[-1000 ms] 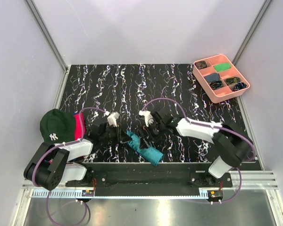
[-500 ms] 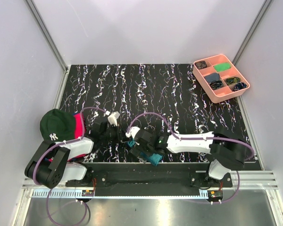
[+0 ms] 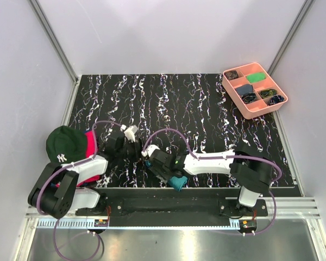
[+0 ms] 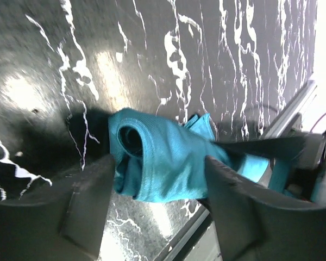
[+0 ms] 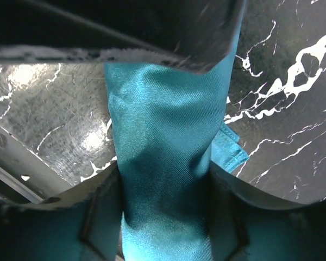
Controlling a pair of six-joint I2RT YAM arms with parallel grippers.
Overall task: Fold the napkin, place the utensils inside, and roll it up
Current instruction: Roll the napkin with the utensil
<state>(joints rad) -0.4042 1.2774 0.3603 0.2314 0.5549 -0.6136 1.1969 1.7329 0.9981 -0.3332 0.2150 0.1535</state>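
Observation:
The napkin (image 3: 179,182) is a teal roll lying by the table's front edge, mostly covered by the right arm in the top view. My right gripper (image 3: 162,169) is shut on the napkin: in the right wrist view the roll (image 5: 163,136) fills the gap of the right gripper (image 5: 165,217) and presses against both fingers. My left gripper (image 3: 136,151) is at the roll's left end. In the left wrist view the left gripper (image 4: 160,187) stands open, its fingers either side of the napkin's curled end (image 4: 163,157). The utensils are hidden.
A dark green cap (image 3: 65,144) sits on a pink-red cloth (image 3: 91,145) at the left edge. A pink compartment tray (image 3: 270,109) with small items stands at the back right. The metal front rail (image 3: 168,191) runs just below the napkin.
The right arm came down onto the napkin and closed round it. The left jaws, shut on the roll's end before, have spread apart.

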